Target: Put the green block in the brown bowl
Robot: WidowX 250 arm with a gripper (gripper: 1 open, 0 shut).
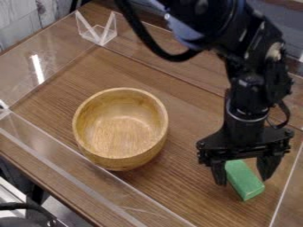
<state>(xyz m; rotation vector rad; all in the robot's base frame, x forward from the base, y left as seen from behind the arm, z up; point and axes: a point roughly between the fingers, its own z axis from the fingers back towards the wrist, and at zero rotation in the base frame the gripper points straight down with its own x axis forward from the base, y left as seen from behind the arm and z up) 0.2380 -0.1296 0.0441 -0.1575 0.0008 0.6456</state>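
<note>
While the black robot gripper (246, 167) hangs low over the wooden table with its fingers spread wide, gripping nothing, the green block (244, 180) lies beneath and between them. Well apart, on the other side, sits the brown bowl (120, 129), bare inside. I can't make out any brand or lettering.
</note>
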